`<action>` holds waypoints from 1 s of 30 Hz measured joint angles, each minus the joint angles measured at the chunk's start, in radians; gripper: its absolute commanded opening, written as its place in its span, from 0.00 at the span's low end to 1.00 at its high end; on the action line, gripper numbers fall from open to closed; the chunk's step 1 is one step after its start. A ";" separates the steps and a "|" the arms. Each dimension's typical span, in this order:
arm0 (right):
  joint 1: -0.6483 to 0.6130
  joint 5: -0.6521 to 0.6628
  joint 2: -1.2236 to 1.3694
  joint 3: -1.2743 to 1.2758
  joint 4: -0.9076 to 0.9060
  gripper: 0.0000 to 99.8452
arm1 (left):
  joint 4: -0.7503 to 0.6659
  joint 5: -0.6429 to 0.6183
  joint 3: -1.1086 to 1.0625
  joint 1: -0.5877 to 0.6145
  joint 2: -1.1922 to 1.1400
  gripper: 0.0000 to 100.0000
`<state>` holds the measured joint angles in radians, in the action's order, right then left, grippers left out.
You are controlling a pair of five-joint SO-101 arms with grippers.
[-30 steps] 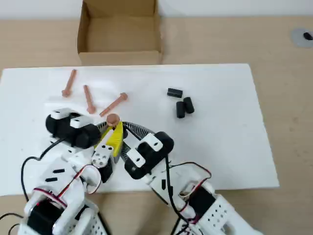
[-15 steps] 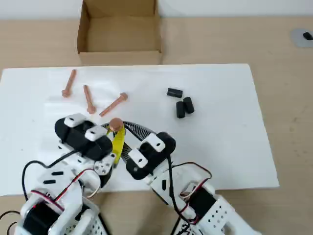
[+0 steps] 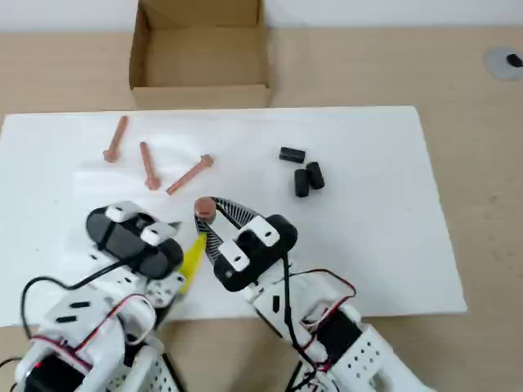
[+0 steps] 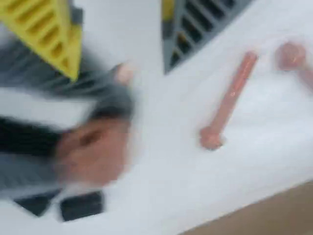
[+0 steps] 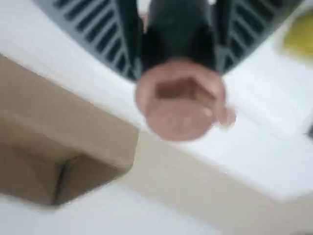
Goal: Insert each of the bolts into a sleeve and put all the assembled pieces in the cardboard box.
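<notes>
1. My R gripper (image 3: 206, 212) pinches a bolt (image 5: 181, 100) seated in a black sleeve (image 5: 177, 29). The grey ribbed fingers (image 5: 105, 34) press the sleeve from both sides, w/ the bolt head facing up twd the high cam.
2. That piece is held over the white mat (image 3: 368, 245), on my side of the loose bolts.
3. My L gripper (image 3: 193, 255) is spread, nothing btwn its yellow finger (image 4: 46, 34) and grey finger (image 4: 195, 24). It sits just beside the R gripper.
4. 3 loose bolts lie flat on the mat's left part: far-left bolt (image 3: 115, 139), middle bolt (image 3: 149, 166), nearest bolt (image 3: 190, 175).
5. 3 spare sleeves lie right of centre: a lone sleeve (image 3: 292, 154), w/ a sleeve pair (image 3: 308, 178) side by side near it.
6. The cardboard box (image 3: 200, 96) stands open-topped on the table (image 3: 474, 122), just past the mat's far edge.
</notes>
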<state>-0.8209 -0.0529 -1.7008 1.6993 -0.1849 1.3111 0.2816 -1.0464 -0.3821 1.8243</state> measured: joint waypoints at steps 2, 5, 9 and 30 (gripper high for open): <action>0.012 0.000 0.000 0.000 0.049 0.01 | 0.000 0.005 0.011 0.051 0.000 0.13; 0.020 0.028 0.000 0.000 0.081 0.01 | 0.000 0.005 0.012 0.141 0.000 0.13; 0.072 0.040 0.014 -0.034 0.041 0.01 | -0.078 -0.012 -0.009 0.318 0.000 0.12; 0.319 0.040 1.501 -1.444 -0.054 0.01 | -0.601 -0.288 -0.543 0.618 -0.207 0.12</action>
<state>-0.5017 -0.0130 -0.2002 0.2555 -0.2386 0.7096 -0.0069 -1.5896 0.2363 1.6172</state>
